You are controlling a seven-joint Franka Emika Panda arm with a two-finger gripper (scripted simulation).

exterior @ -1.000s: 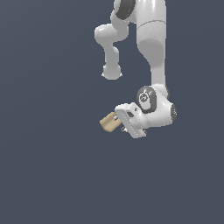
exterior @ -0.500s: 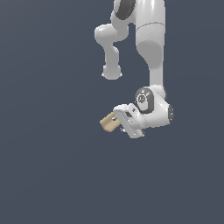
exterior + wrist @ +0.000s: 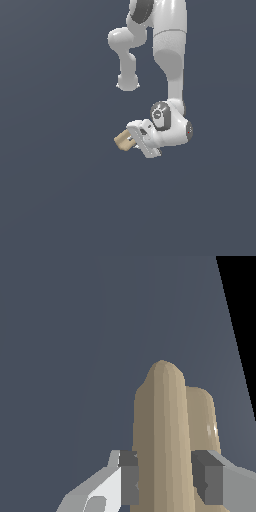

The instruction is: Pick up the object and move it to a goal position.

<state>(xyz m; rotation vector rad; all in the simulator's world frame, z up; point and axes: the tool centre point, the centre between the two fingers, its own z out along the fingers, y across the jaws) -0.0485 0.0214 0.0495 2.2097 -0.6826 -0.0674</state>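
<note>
1. The claw (image 3: 131,139) is squeezed tight on the peg (image 3: 123,140).
2. The tan peg sits between the two gray pads (image 3: 129,478), touching both.
3. Its round end sticks out past the fingertips.

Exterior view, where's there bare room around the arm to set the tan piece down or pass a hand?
The plain grey surface is bare across the exterior view's left and everywhere below the gripper. It is crowded only at upper right, where the arm stands. The tan piece sits clamped between the fingers.
</note>
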